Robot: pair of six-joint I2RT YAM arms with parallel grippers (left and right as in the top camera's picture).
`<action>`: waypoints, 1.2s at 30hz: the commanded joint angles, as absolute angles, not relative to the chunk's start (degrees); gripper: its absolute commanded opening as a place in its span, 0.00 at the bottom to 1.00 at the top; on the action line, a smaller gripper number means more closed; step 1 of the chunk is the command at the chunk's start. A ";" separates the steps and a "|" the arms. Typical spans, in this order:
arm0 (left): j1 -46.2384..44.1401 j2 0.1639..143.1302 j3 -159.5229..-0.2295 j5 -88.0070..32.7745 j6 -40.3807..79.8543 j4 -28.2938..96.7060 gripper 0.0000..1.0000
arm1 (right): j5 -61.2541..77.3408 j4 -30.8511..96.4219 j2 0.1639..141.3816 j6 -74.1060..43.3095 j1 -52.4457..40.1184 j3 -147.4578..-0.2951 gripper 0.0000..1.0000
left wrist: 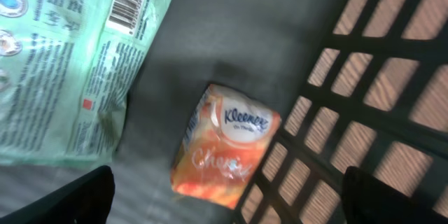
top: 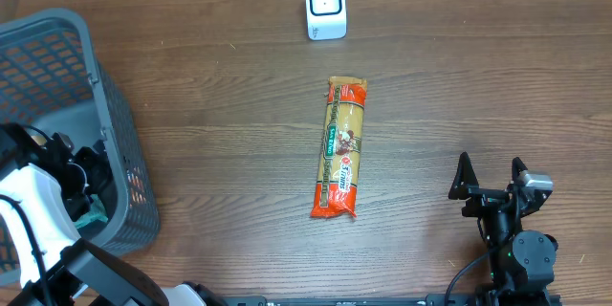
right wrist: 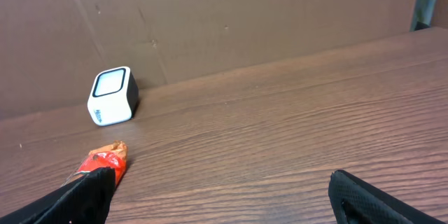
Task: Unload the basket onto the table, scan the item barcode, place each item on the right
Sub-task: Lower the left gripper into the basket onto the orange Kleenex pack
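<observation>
Here, pasta packet [top: 344,148] flat on table [top: 478,76], well apart from wide, empty right fingers [top: 465,177]; left fingers [left wrist: 63,199] wide inside basket [top: 129,163].

Pasta packet [right wrist: 105,161] in mid-table

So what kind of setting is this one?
Probably a mock shop checkout on a wooden table: a white barcode scanner, a grey shopping basket holding a Kleenex tissue pack, and a spaghetti packet.

- We see a brown wood-grain surface [top: 459,86].
- We find a grey mesh basket [top: 121,143] at its left edge.
- We note cardboard [right wrist: 245,21] standing behind it.
</observation>
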State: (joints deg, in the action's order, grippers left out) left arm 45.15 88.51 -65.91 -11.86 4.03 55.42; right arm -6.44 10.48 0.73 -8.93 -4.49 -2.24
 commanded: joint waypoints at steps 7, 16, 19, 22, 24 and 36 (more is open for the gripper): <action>45.34 88.03 -55.11 -12.93 3.27 47.55 0.87 | -7.49 11.09 0.19 -8.58 -4.49 -3.44 1.00; 45.34 88.05 -48.47 -10.57 6.90 42.78 0.72 | -7.49 11.09 0.19 -8.60 -4.49 -3.44 1.00; 45.34 88.05 -47.20 -10.52 6.85 42.59 0.70 | -7.49 11.09 0.19 -8.60 -4.49 -3.44 1.00; 45.34 88.05 -46.44 -10.55 6.85 42.09 0.72 | -7.49 11.09 0.19 -8.60 -4.49 -3.44 1.00; 45.34 88.05 -45.87 -10.55 6.87 41.41 0.75 | -7.49 11.09 0.19 -8.60 -4.49 -3.44 1.00; 45.30 88.07 -41.17 -10.81 7.33 35.68 0.79 | -7.49 11.09 0.19 -8.60 -4.49 -3.44 1.00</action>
